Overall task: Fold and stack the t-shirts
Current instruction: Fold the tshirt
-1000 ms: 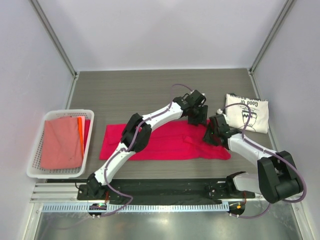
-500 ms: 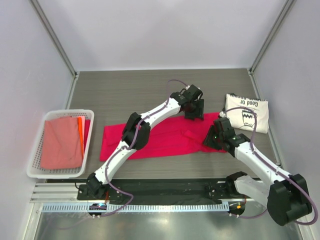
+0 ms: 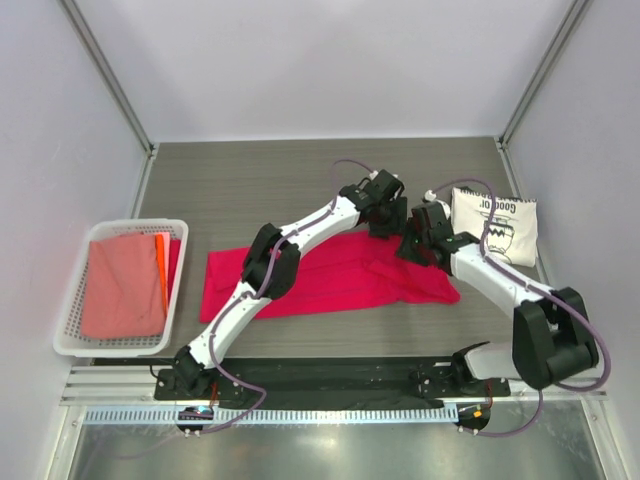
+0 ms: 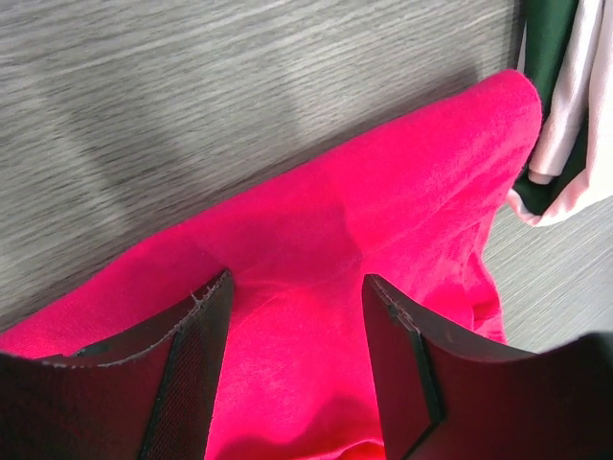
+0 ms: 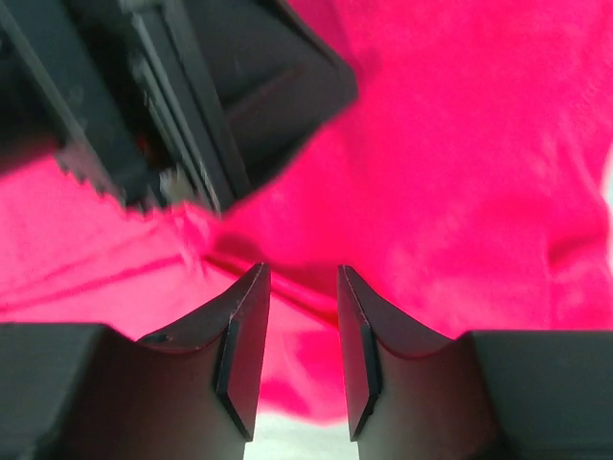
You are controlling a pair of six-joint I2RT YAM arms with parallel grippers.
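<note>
The crimson-pink t-shirt (image 3: 330,275) lies spread across the middle of the table, long side left to right, its right end rumpled. The cream printed t-shirt (image 3: 495,225) lies folded at the back right. My left gripper (image 3: 388,222) is at the pink shirt's far right edge; in the left wrist view it (image 4: 297,287) is open, with pink cloth (image 4: 383,192) under the gap. My right gripper (image 3: 412,245) is right beside it; in the right wrist view it (image 5: 302,278) is open a little over a fold of pink cloth (image 5: 479,172), and the left gripper's black body (image 5: 192,86) is just ahead.
A white lattice basket (image 3: 70,340) at the left edge holds a salmon cloth (image 3: 125,285) and an orange item (image 3: 160,260). Walls enclose the table on three sides. The arms' bases sit on a black rail (image 3: 330,375) at the near edge.
My right gripper has moved back and left, up beside my left gripper. The left gripper has shifted slightly away. The pink shirt's right end has changed shape.
</note>
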